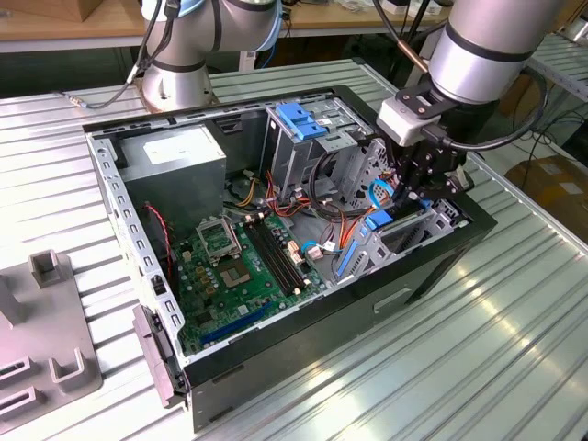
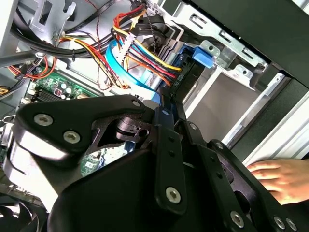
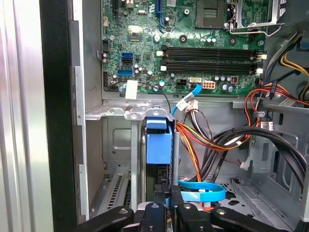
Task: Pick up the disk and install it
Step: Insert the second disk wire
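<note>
End effector (image 1: 415, 184) reaches into the open computer case (image 1: 276, 367) on the bench (image 1: 459, 367), fingers closed edge-on around the disk (image 3: 158, 145), which stands upright mostly inside its bay (image 3: 116, 145). Loose power and data cables (image 3: 203, 140) crowd just beside the slot and could snag or be pinched; a person's hand (image 2: 282, 179) rests near the case.

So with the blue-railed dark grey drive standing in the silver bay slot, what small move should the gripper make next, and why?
Probably press the blue-railed dark grey drive a little deeper along the silver bay slot. The black gripper is closed on its near edge, and only that edge of the drive is visible outside the slot.
</note>
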`<state>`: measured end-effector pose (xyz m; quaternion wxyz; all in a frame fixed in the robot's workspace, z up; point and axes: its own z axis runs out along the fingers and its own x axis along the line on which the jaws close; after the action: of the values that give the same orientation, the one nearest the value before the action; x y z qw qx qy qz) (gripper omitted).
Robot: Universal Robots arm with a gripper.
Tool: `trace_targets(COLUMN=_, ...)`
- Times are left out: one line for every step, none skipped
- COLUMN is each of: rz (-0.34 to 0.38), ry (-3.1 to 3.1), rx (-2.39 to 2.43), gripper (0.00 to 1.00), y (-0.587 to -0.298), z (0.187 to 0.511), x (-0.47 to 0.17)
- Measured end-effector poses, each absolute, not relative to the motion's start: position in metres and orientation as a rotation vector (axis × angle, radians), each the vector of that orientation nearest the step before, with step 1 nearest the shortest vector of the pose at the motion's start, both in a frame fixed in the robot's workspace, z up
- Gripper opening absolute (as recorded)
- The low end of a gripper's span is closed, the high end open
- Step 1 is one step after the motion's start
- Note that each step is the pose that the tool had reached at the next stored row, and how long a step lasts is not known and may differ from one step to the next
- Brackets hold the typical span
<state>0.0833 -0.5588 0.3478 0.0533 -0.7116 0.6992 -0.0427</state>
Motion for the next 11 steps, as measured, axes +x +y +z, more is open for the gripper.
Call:
trace_targets(rz=-0.130, ry=2.126, rx=-2.162, gripper=0.16, y=-0.5597, z=0.3478, x=0.0835)
trace_targets(rz=-0.129, ry=2.126, rx=-2.161, gripper=0.16, y=-0.5603, z=0.3478, x=0.0837)
trace_targets(rz=-0.126, ry=2.125, rx=-2.159, gripper=0.16, y=-0.5606, z=0.3478, x=0.0838)
trace_targets(rz=-0.123, ry=2.124, rx=-2.158, gripper=0.16, y=-0.5608, z=0.3478, x=0.0838)
trace_targets(rz=-0.119, ry=2.122, rx=-2.156, gripper=0.16, y=-0.5611, z=0.3477, x=0.0839)
trace_targets(rz=-0.114, ry=2.121, rx=-2.153, gripper=0.16, y=-0.5613, z=0.3478, x=0.0839)
trace_targets(rz=-0.108, ry=2.119, rx=-2.150, gripper=0.16, y=-0.5617, z=0.3478, x=0.0839)
trace_targets(rz=-0.104, ry=2.117, rx=-2.148, gripper=0.16, y=-0.5621, z=0.3478, x=0.0839)
trace_targets(rz=-0.103, ry=2.117, rx=-2.148, gripper=0.16, y=-0.5623, z=0.3477, x=0.0839)
trace_targets(rz=-0.103, ry=2.117, rx=-2.147, gripper=0.16, y=-0.5623, z=0.3475, x=0.0839)
trace_targets(rz=-0.103, ry=2.117, rx=-2.147, gripper=0.16, y=-0.5624, z=0.3473, x=0.0839)
